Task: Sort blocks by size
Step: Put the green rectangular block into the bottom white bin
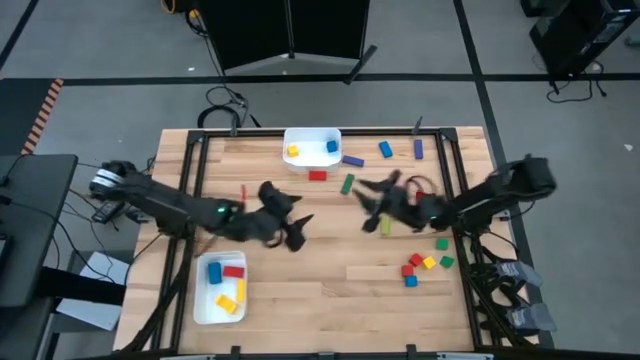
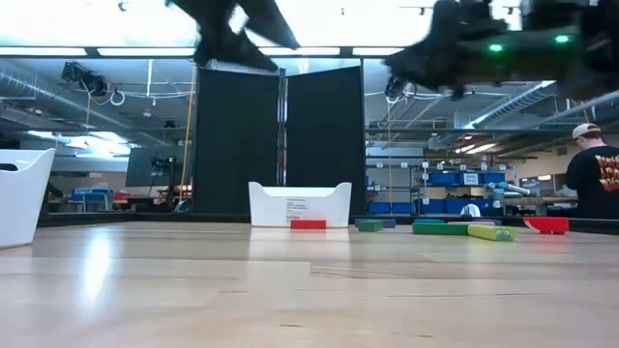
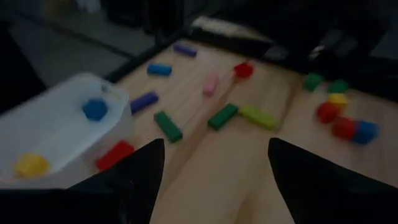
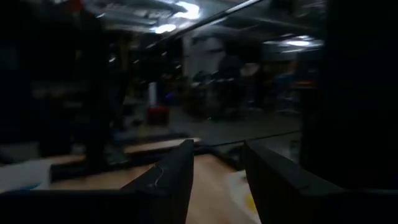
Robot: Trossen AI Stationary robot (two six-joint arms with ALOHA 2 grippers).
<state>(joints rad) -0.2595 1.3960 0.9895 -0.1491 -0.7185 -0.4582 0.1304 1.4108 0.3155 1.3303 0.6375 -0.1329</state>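
Observation:
Blocks lie spread over the far and right part of the table: a red bar (image 1: 317, 175), a green bar (image 1: 347, 184), a yellow-green bar (image 1: 385, 227), purple and blue pieces (image 1: 385, 149) near the far edge, and a cluster of small cubes (image 1: 425, 262) at the right. My left gripper (image 1: 292, 213) hangs open and empty above the table's middle; its wrist view (image 3: 214, 162) looks over the bars. My right gripper (image 1: 365, 205) is open and empty above the table, next to the green bar, and it also shows in its own view (image 4: 217, 168).
A white tray (image 1: 312, 138) at the far middle holds a yellow and a blue cube. A second white tray (image 1: 205, 300) at the near left holds blue, red and yellow pieces. Bare wood lies at the near middle. A person (image 2: 592, 174) stands in the room beyond.

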